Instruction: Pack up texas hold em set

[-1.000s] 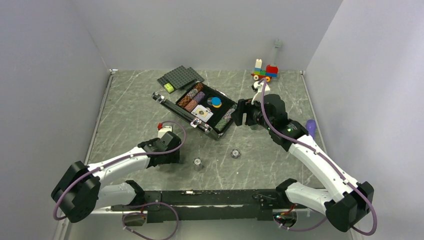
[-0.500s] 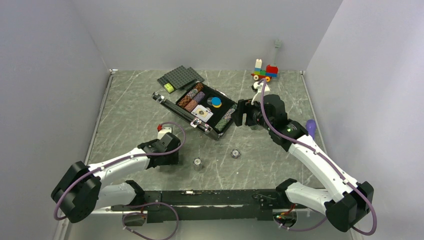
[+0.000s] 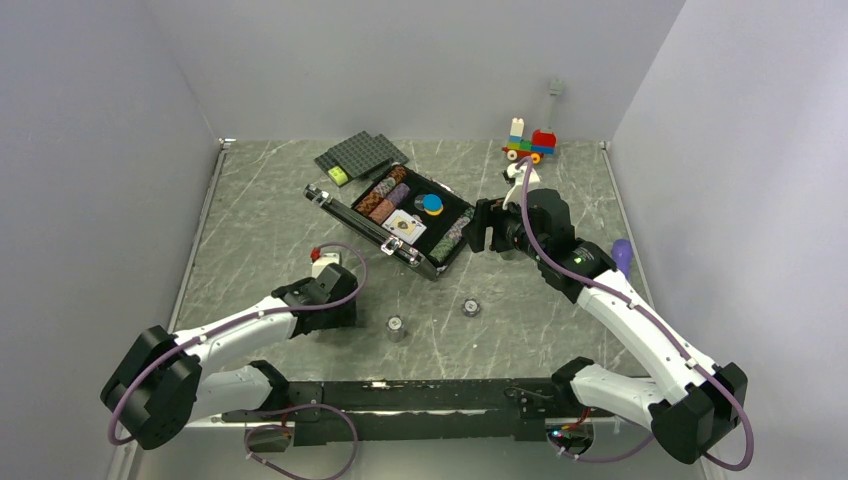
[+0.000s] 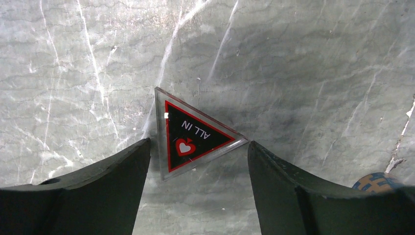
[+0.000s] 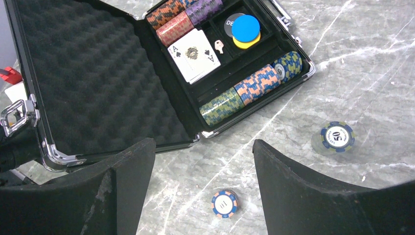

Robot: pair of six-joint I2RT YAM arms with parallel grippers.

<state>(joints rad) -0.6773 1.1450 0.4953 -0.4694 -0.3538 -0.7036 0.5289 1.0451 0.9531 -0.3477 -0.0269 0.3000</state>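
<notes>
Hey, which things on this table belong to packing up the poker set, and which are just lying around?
Belongs: open black silver-trimmed briefcase; multicoloured chip rows; playing cards; blue disc; clear triangular ALL IN plaque; loose blue-white 50 chip; loose orange-blue chip.
Lying about: dark grey studded baseplates; colourful brick toy car.

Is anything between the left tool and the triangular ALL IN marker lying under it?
Nothing visible. The ALL IN marker lies flat on the table, between the open fingers of the left tool. The loose chip at the right edge sits outside the fingers.
</notes>
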